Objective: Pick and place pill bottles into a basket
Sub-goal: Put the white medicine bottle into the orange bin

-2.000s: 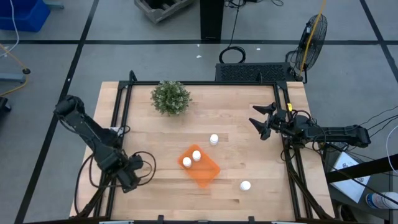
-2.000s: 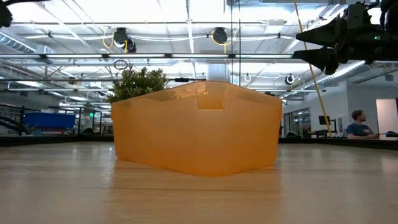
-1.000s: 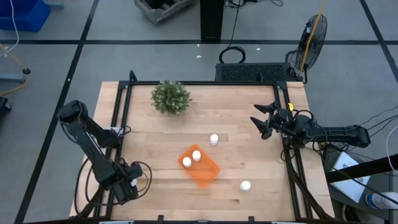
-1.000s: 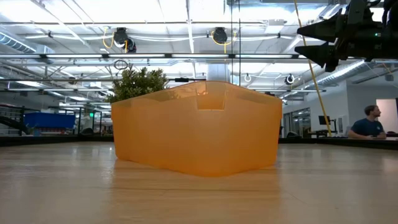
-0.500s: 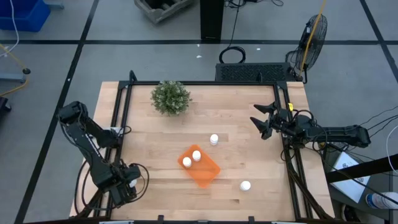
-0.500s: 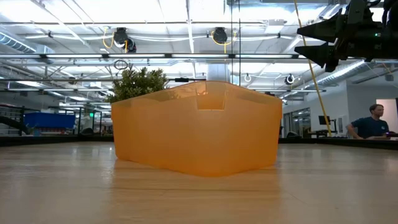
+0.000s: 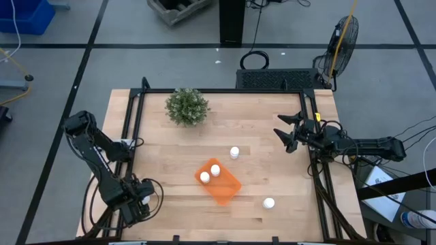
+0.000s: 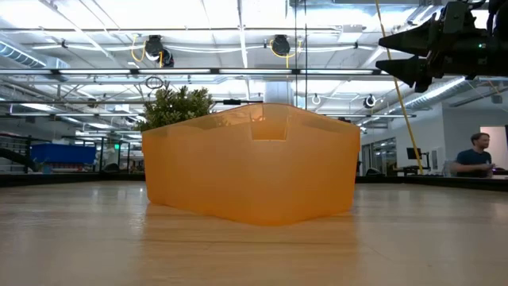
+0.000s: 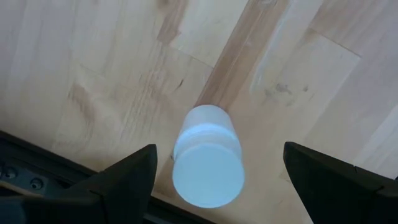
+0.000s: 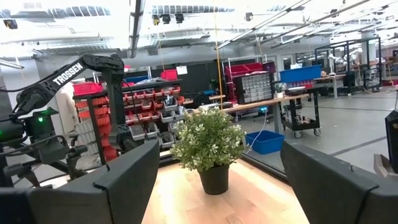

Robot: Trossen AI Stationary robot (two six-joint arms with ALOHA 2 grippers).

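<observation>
High view, left to right.

Left claw [image 7: 134,204]: near counter [image 7: 272,170] corner, pointed down, fingers spread; one bottle [image 9: 207,154] stands upright on the wood between them in the wrist view, untouched.

Plant [image 7: 187,107]: far left part of counter, well apart from the basket.

Basket [image 7: 219,182]: orange, set askew near counter middle, toward the near edge. Holds two bottles, one [image 7: 204,177] just beside the other [image 7: 215,169].

Loose bottle [image 7: 234,152]: upright on the wood, just beyond the basket's far corner.

Loose bottle [image 7: 268,203]: right of the basket, near the front edge.

Right claw [image 7: 287,134]: held above the right side of the counter, fingers spread, carrying nothing; well apart from every bottle.

Handling, by judgement: bottles look small, light, rigid plastic, smooth-sided and likely slippery; apt to tip or roll if nudged. Best hold appears to be across the round body below the cap, fingers centred either side, closing gently.

Tally: two in basket, three out.
</observation>
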